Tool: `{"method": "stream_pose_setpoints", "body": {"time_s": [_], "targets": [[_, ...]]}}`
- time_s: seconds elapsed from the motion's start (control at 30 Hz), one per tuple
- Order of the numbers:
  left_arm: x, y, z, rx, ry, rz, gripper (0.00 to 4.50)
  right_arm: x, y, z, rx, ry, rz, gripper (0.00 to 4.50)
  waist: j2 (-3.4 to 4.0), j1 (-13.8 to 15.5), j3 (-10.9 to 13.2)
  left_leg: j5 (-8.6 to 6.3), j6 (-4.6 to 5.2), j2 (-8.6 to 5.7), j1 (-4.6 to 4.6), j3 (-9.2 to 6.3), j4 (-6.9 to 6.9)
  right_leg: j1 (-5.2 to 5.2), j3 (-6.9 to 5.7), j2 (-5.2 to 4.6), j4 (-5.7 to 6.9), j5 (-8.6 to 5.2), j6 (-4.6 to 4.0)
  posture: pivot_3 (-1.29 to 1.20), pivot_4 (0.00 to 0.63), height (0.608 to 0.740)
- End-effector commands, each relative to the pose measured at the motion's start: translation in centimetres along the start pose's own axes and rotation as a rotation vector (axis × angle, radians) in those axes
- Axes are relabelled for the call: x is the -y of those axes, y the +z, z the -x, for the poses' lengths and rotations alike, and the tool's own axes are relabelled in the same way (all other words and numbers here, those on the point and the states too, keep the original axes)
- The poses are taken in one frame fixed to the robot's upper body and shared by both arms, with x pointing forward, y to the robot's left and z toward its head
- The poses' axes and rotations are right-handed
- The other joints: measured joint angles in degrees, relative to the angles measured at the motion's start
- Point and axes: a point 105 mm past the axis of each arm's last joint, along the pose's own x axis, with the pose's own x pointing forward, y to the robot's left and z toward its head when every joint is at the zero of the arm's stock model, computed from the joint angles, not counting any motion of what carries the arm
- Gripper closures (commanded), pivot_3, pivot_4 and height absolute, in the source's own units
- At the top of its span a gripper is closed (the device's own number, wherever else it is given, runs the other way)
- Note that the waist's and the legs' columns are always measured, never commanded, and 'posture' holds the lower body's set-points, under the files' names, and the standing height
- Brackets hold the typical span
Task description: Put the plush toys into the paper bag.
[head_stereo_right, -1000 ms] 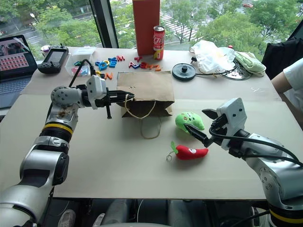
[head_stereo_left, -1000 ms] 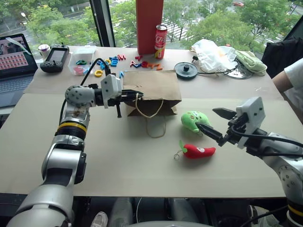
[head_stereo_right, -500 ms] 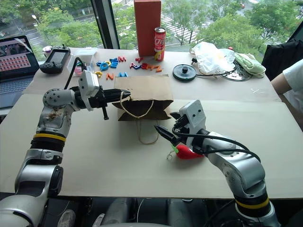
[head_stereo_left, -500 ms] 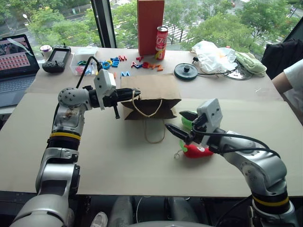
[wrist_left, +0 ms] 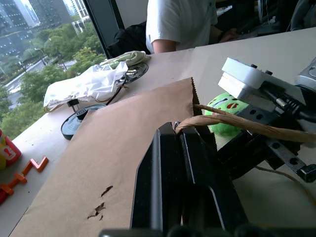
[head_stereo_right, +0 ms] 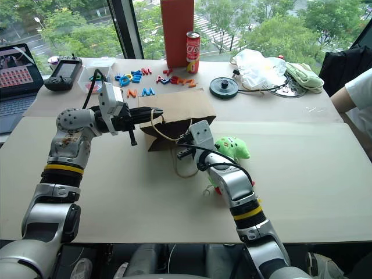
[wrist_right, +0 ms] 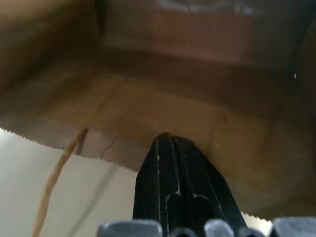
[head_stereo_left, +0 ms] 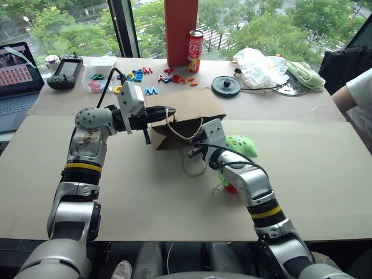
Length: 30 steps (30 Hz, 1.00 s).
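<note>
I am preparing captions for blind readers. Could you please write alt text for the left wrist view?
The left tool, its fingers shut, grips a cord handle of the brown paper bag lying on the table. Just past the bag's mouth sit the right tool's white housing and the light-green plush toy; a person in a white shirt is behind.

Hiding most of the chili (head_stereo_left: 231, 187) under the right forearm, only a red sliver and the loop peeking out. Covering the left side of the green toy (head_stereo_left: 243, 145) behind the right gripper (head_stereo_left: 190, 152). Cropping the person (head_stereo_left: 356, 96) and the laptop (head_stereo_left: 18, 71) at the frame edges. Leaving the bag (head_stereo_left: 187, 110) interior dark, contents unreadable.
</note>
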Motion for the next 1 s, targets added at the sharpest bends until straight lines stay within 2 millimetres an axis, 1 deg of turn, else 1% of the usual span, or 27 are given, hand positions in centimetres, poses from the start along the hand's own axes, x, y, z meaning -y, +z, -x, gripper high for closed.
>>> {"method": "stream_pose_setpoints", "body": {"time_s": [0.03, 0.13, 0.27, 0.37, 0.5, 0.63, 0.73, 0.83, 1.0], "targets": [[-1.1, 2.2, 0.1, 0.062, 0.048, -0.025, 4.50, -0.4, -0.6, -0.2, -0.023, 0.006, 0.013, 4.45, 0.01, -0.1, 0.0, 0.00, 0.00, 0.00, 0.00, 0.00, 0.00, 0.00, 0.00, 0.00, 0.00, 0.00, 0.00, 0.00, 0.150, 0.739], [-1.5, 2.6, 0.0, 0.082, 0.076, 0.003, 4.50, -0.4, -1.8, -0.3, -0.067, 0.005, 0.006, 4.45, 0.01, -0.1, 0.0, 0.00, 0.00, 0.01, 0.00, -0.01, 0.00, 0.01, -0.01, 0.01, 0.00, 0.00, 0.00, 0.00, 0.150, 0.739], [-1.8, 3.0, 0.1, 0.099, 0.096, 0.025, 4.50, -0.3, -2.7, -0.4, -0.108, -0.005, 0.003, 4.45, 0.02, -0.1, 0.0, 0.00, 0.00, 0.01, 0.02, -0.02, 0.00, 0.03, -0.02, 0.00, 0.01, 0.00, 0.00, 0.00, 0.150, 0.739], [-2.3, 4.1, 0.1, 0.151, 0.124, 0.072, 4.50, -0.3, -2.7, -0.5, -0.115, -0.003, 0.002, 4.45, 0.03, -0.1, 0.0, 0.00, 0.00, 0.01, 0.06, -0.02, 0.00, 0.05, -0.02, 0.00, 0.01, 0.00, 0.00, 0.00, 0.150, 0.739], [-2.7, 4.9, 0.2, 0.187, 0.156, 0.113, 4.50, -0.5, -2.7, -0.5, -0.118, 0.004, 0.008, 4.45, 0.04, -0.1, 0.0, 0.01, -0.02, 0.01, 0.09, -0.03, 0.00, 0.06, -0.01, 0.00, 0.00, 0.00, 0.00, 0.00, 0.150, 0.739], [-3.0, 5.2, 0.3, 0.212, 0.182, 0.154, 4.50, -0.5, -2.8, -0.5, -0.123, 0.007, 0.008, 4.45, 0.04, -0.1, 0.0, 0.01, -0.02, 0.01, 0.10, -0.03, 0.00, 0.06, -0.01, 0.00, 0.01, 0.00, 0.00, 0.00, 0.150, 0.739], [-2.6, 4.7, 0.2, 0.189, 0.174, 0.147, 4.50, -0.5, -2.8, -0.5, -0.122, 0.005, 0.009, 4.45, 0.04, -0.1, 0.0, 0.01, -0.02, 0.01, 0.10, -0.03, 0.00, 0.06, -0.01, 0.00, 0.01, 0.00, 0.00, 0.00, 0.150, 0.739], [-2.3, 4.1, 0.1, 0.171, 0.172, 0.152, 4.50, -0.1, -2.2, -0.4, -0.106, -0.011, 0.019, 4.45, 0.04, -0.1, 0.0, 0.01, -0.02, 0.01, 0.10, -0.02, 0.00, 0.06, -0.01, 0.00, 0.00, 0.00, 0.00, 0.00, 0.150, 0.739], [-2.4, 3.3, 0.3, 0.154, 0.188, 0.164, 4.50, 1.1, 0.3, 0.8, -0.035, -0.051, 0.034, 4.45, 0.05, 0.1, 0.0, 0.03, -0.05, 0.01, 0.08, -0.02, 0.00, 0.04, -0.01, -0.01, 0.00, 0.00, 0.00, 0.00, 0.150, 0.739]]}}
